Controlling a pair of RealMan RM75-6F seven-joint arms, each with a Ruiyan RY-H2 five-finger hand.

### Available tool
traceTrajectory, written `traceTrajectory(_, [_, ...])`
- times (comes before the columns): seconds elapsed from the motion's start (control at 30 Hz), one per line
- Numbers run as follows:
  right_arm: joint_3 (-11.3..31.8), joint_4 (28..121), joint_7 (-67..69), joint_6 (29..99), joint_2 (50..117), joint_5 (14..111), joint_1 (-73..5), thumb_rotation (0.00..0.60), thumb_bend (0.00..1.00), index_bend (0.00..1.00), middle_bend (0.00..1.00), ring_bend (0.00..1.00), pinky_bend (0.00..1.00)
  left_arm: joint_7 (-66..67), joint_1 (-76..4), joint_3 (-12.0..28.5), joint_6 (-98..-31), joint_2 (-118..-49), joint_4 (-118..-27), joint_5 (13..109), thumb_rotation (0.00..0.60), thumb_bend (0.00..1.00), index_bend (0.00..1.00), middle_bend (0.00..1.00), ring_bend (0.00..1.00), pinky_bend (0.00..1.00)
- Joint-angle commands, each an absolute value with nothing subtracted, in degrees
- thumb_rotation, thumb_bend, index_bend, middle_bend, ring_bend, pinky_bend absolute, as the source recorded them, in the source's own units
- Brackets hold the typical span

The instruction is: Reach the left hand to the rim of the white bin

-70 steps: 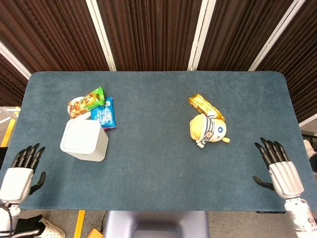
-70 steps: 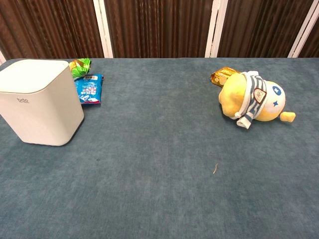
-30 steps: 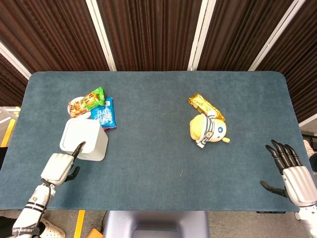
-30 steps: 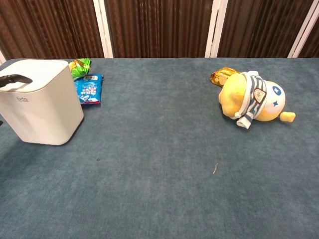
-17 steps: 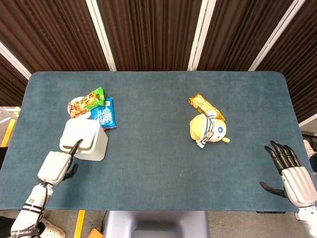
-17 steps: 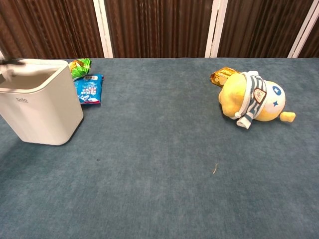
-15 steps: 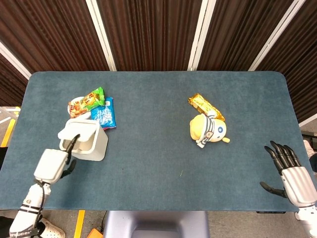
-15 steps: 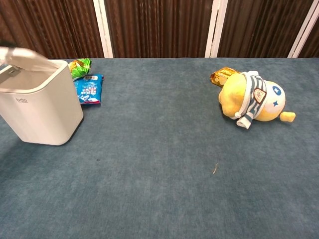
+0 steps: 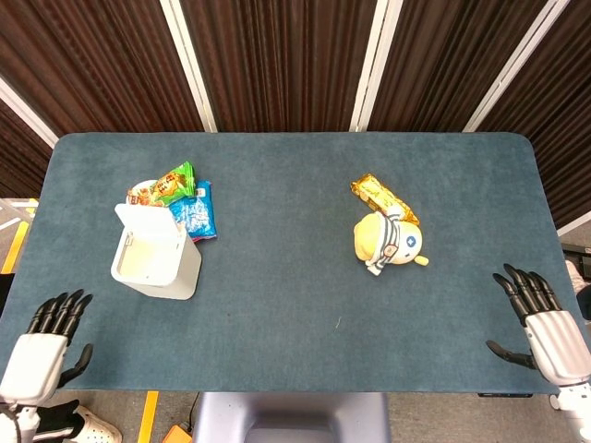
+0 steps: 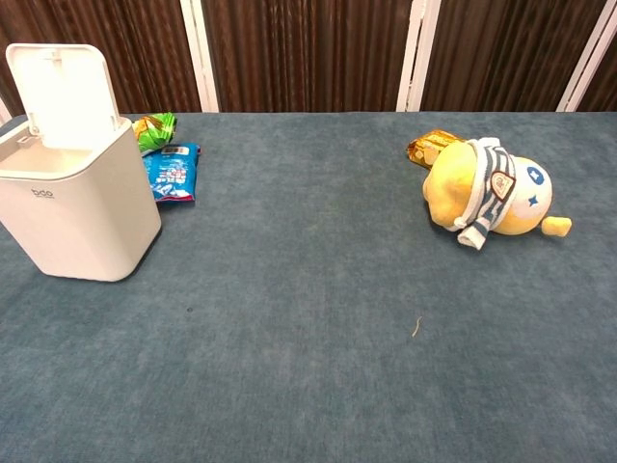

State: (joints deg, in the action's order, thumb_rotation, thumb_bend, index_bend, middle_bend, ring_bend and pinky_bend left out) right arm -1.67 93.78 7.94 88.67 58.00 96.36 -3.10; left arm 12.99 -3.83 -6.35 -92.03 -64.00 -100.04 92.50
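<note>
The white bin (image 9: 157,263) (image 10: 82,212) stands at the table's left side with its lid (image 10: 60,82) raised upright at the back, so the inside shows from above. My left hand (image 9: 42,346) lies at the front left corner of the table, well short of the bin, fingers spread and holding nothing. My right hand (image 9: 540,318) rests at the front right edge, fingers apart and empty. The chest view shows neither hand.
Behind the bin lie a green snack pack (image 9: 175,182), a blue packet (image 9: 194,210) and a white dish (image 9: 141,191). A yellow plush toy (image 9: 390,240) with a striped scarf lies right of centre, a gold wrapper (image 9: 380,196) just behind it.
The left hand pressed the bin's top and the lid sprang open. It has since pulled back from the bin to the front left corner. The right hand barely moved.
</note>
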Motion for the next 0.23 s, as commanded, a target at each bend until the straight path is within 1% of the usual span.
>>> traceTrajectory(0.03, [-1.8, 93.8, 7.8, 88.5, 57.9, 96.4, -3.1, 0.600, 0.24, 0.00, 0.00, 0.00, 0.00, 9.3, -1.8, -6.6, -95.2, -65.1, -95.5, 95.2, 0.600, 0.41, 0.00, 0.00, 0.00, 0.03])
traceTrajectory(0.23, [-2.1, 93.7, 7.0, 88.4, 57.8, 96.7, -2.9, 0.600, 0.24, 0.00, 0.00, 0.00, 0.00, 7.2, -2.4, -6.2, -93.4, -64.8, -94.0, 95.7, 0.600, 0.41, 0.00, 0.00, 0.00, 0.03])
